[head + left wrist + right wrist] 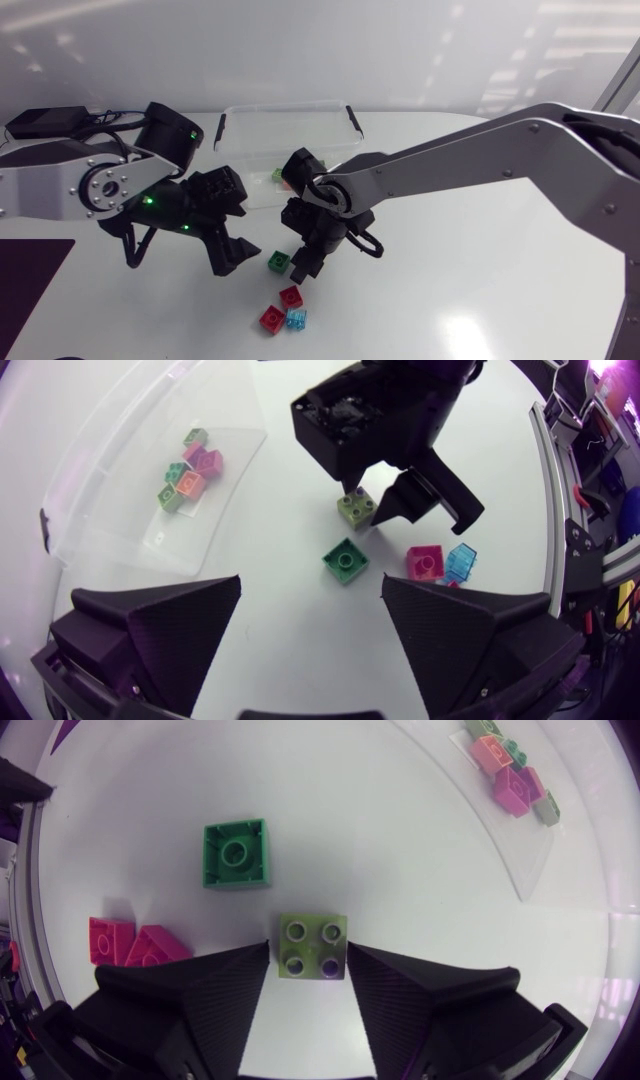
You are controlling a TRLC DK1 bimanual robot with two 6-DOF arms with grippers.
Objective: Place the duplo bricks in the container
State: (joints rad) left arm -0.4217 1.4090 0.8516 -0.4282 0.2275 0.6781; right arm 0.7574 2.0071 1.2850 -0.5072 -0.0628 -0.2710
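Observation:
An olive-green brick [312, 946] stands on the table between the fingers of my right gripper [308, 958], which is shut on it from both sides. In the head view this gripper [303, 262] points down near the table's middle and hides the brick. A green brick [277, 262] lies right beside it. Two red bricks [291, 296] and a translucent blue brick [297, 319] lie nearer the front. My left gripper [310, 610] hangs open and empty, short of the green brick [345, 560]. The clear container [300, 125] at the back holds several bricks [188, 472].
The container's near wall [215, 525] lies just beyond my left gripper. A dark mat [30, 275] lies at the table's left front. The two arms stand close together near the table's middle.

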